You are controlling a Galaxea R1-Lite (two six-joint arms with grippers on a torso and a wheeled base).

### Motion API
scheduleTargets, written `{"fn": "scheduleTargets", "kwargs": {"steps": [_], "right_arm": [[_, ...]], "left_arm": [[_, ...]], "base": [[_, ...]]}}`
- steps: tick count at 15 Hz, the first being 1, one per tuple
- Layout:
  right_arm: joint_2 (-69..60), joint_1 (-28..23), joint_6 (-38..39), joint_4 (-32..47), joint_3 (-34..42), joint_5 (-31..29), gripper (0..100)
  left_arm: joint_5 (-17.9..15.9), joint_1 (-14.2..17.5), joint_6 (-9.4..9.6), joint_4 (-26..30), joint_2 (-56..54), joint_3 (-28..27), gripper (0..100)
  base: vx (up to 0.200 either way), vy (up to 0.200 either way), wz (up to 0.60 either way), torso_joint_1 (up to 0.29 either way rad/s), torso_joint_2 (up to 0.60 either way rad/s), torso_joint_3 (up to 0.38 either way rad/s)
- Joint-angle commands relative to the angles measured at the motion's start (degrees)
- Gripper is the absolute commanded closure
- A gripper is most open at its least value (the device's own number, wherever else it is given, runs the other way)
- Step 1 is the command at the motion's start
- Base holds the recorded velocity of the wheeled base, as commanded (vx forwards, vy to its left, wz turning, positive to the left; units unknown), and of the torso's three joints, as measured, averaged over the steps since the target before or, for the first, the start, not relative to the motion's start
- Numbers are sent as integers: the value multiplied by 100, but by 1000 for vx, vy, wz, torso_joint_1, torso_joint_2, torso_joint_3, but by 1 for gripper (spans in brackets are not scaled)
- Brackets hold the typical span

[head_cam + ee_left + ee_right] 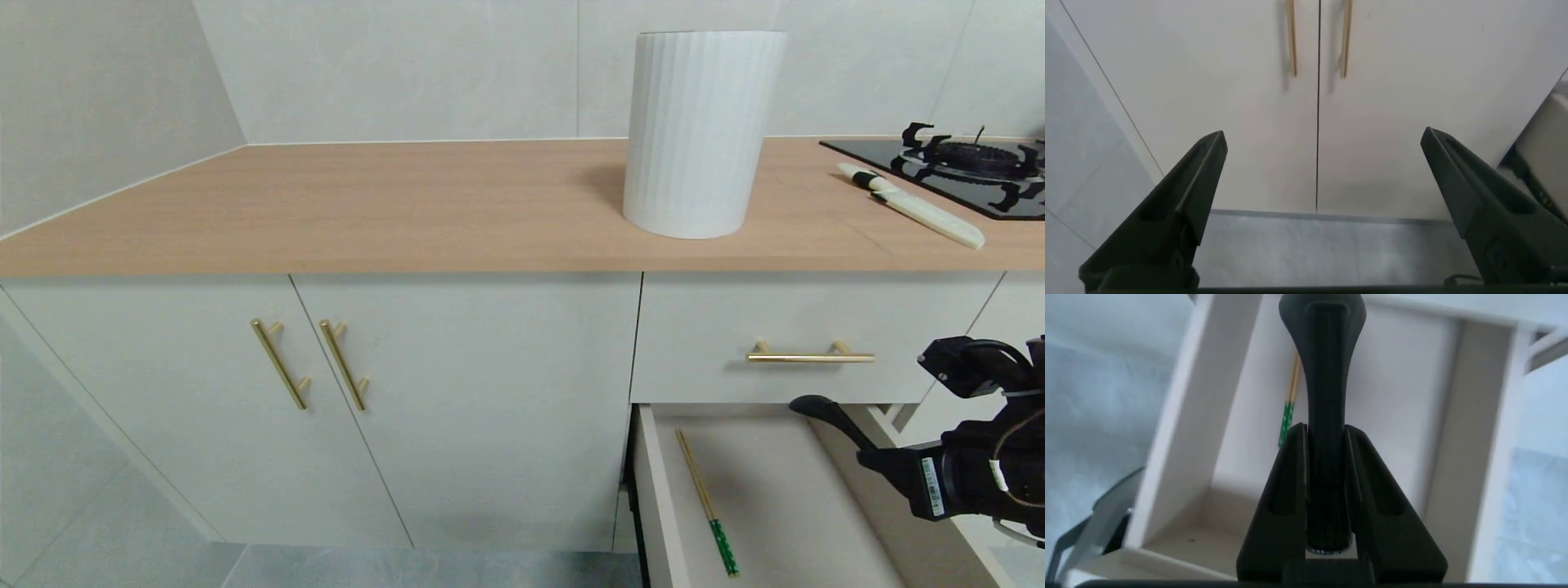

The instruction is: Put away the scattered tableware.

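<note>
Closest in, at the lower right of the head view, the right gripper is seen above the open drawer, and its jaws are clamped on a black utensil. From the right wrist camera the grip is confirmed: the ribbed handle is pinched between the two fingers, and its rounded end is pointed out over the drawer. Down inside, a pair of chopsticks with green ends is laid flat on the drawer floor, near the left wall.

Over on the other side, the left gripper is held with its jaws spread wide and nothing between them, faced toward two cabinet doors with gold handles.

Up on the counter, a tall white ribbed container is stood, and a white knife is laid just beside the stove.
</note>
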Motion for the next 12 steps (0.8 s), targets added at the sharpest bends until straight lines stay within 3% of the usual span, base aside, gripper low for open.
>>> {"fn": "scheduleTargets", "kwargs": {"steps": [1,8,12], "right_arm": [[152,4,-3,3,2,2,100],[293,4,5,3,-7,-7,100],[1110,4,14,-23,-42,-51,100]], "left_arm": [[2,2,-2,-2,2,0,0],[2,2,-2,-2,2,0,0],[2,2,-2,-2,2,0,0]], "base": [[0,0,0,-90,442,344],[0,0,0,-20,96,68],[0,0,0,0,0,0]]}}
